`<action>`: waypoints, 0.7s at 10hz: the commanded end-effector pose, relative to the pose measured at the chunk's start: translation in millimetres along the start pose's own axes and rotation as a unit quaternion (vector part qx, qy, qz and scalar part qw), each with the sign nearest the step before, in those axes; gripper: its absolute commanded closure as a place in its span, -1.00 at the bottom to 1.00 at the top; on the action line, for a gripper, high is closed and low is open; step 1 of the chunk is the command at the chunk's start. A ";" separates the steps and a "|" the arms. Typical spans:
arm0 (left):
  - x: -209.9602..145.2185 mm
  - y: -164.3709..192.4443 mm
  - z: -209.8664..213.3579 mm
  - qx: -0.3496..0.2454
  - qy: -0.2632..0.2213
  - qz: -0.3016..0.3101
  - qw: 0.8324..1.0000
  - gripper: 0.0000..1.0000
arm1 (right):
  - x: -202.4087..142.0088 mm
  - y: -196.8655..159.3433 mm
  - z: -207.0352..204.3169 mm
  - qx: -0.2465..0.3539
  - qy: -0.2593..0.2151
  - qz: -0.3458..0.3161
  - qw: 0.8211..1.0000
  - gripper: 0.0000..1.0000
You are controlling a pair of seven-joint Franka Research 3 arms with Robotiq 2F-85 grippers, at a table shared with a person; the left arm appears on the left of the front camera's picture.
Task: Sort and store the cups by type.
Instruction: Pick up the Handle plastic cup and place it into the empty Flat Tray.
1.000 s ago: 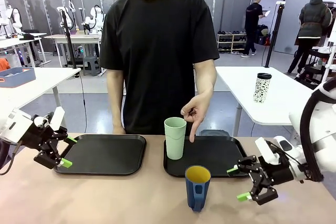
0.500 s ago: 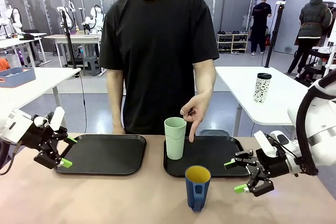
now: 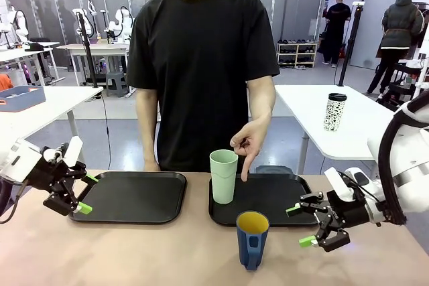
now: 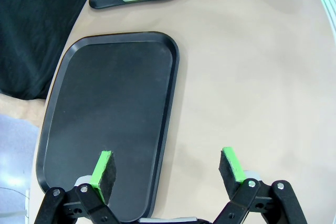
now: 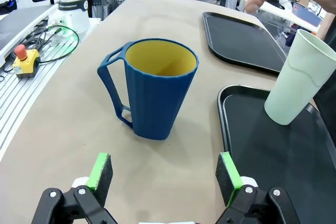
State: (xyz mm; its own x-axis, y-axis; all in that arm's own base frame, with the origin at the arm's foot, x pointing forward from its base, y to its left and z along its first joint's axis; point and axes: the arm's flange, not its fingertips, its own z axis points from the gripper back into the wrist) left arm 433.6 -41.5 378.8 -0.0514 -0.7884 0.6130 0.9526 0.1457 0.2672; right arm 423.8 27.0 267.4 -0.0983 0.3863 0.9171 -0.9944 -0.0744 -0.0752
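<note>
Front view: we see tan table (image 3: pixel 167 256), person's hand (image 3: pixel 248 142) pointing down over right tray (image 3: pixel 275 195). Left tray (image 3: pixel 134 195) alongside. Mint tumbler (image 3: pixel 223 176) upright on right tray's left end. Blue mug (image 3: pixel 252 239) upright on table, just before that tray. Our right gripper (image 3: pixel 300 225) spread wide near mug, apart from it; left gripper (image 3: pixel 87 193) spread wide at left tray's outer edge.

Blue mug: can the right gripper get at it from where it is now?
Probably yes. The right gripper is open and faces the mug across bare table; nothing stands between them. The tumbler and the person's hand are farther back.
</note>
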 end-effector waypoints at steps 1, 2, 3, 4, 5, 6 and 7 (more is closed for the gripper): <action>0.4 2.7 -2.3 0.004 -0.003 0.000 1.000 -1.00 | 1.6 -8.4 -17.7 -0.001 -0.007 -0.001 1.000 -1.00; 0.4 2.7 -2.3 0.004 -0.003 0.000 1.000 -1.00 | 2.0 -9.2 -22.8 0.008 -0.007 -0.004 1.000 -1.00; 0.4 2.7 -2.3 0.004 -0.003 0.000 1.000 -1.00 | 2.4 -10.4 -27.0 0.016 -0.009 -0.004 1.000 -1.00; 0.4 2.7 -2.3 0.004 -0.003 0.000 1.000 -1.00 | 3.7 -13.1 -30.6 0.019 -0.012 -0.003 1.000 -1.00; 0.4 2.7 -2.3 0.004 -0.003 0.000 1.000 -1.00 | 4.9 -14.0 -36.6 0.025 -0.014 -0.001 1.000 -1.00; 0.4 2.7 -2.3 0.004 -0.003 0.000 1.000 -1.00 | 4.7 -15.8 -43.8 0.032 -0.017 -0.003 0.999 -1.00; 0.4 2.7 -2.3 0.004 -0.003 0.000 1.000 -1.00 | 4.1 -16.9 -51.1 0.040 -0.027 -0.003 0.999 -1.00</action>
State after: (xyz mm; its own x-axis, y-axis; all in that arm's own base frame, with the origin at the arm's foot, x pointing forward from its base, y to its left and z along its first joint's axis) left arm 433.6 -41.5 378.8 -0.0514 -0.7884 0.6130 0.9526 0.1457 0.2672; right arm 430.6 66.5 255.5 -0.1020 0.3595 0.9276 -0.9878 -0.1473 -0.0515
